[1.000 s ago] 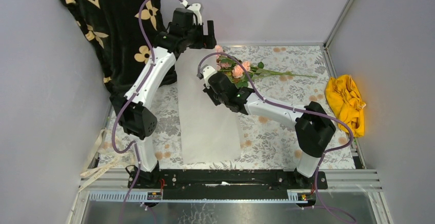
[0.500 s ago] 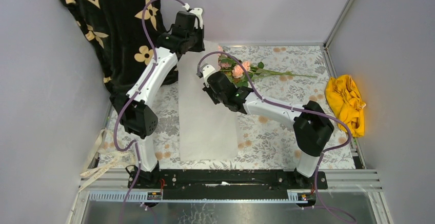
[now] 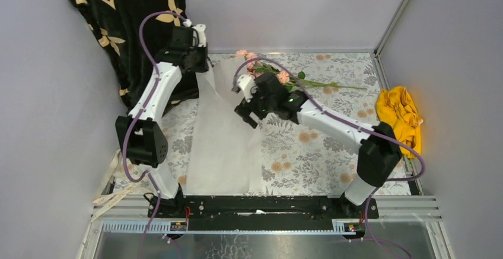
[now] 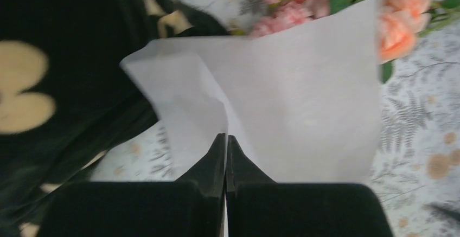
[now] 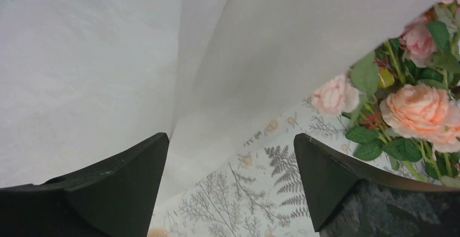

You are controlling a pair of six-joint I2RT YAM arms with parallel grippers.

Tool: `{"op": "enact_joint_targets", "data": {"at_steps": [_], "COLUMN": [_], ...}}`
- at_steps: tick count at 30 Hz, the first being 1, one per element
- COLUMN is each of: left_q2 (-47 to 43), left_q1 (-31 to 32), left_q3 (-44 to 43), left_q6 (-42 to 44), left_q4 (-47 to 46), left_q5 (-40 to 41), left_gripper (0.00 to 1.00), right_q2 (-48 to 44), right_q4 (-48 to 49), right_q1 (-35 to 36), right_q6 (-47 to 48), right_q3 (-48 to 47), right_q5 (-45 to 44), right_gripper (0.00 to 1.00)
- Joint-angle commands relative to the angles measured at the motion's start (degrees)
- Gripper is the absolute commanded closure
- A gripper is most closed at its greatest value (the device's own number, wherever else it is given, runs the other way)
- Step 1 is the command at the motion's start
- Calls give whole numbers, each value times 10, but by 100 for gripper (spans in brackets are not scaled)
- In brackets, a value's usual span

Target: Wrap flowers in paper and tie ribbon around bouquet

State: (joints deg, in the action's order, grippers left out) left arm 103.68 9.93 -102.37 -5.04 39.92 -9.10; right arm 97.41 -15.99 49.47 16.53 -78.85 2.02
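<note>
The white paper lies lengthwise on the patterned tablecloth, its far end lifted. My left gripper is shut on that far edge; in the left wrist view the jaws pinch a fold of the paper. The pink flowers lie beyond the sheet's far right corner, stems pointing right. My right gripper hovers open over the paper's right edge, nothing between its fingers; roses show at its right. The cream ribbon hangs off the table's near left corner. No wrapped bouquet is in view.
A black cloth with cream flower shapes hangs at the far left, close behind my left arm. A crumpled yellow cloth lies by the right rail. Grey walls enclose the table on three sides.
My left gripper shut on the paper's far edge and pulled it left and down. My right gripper opened, let go of the sheet and drew back a little. The paper slid leftward.
</note>
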Motion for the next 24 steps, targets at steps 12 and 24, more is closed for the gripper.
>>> {"op": "enact_joint_targets", "data": {"at_steps": [12,24], "left_q2": [-122,-200], "left_q1": [-97,-110], "left_q3": [152,141], "left_q6": [97,185], "left_q4": [-73,-26], "left_q5": [-50,9], "left_gripper": [100,100], "right_q2": [-5,192], "right_q4": [-111,-71], "right_q1": [-223,-276], "right_q6": [-69,-241], "right_q3": [-26,-86], "right_q5": [281,199], "right_gripper": [14,77]}}
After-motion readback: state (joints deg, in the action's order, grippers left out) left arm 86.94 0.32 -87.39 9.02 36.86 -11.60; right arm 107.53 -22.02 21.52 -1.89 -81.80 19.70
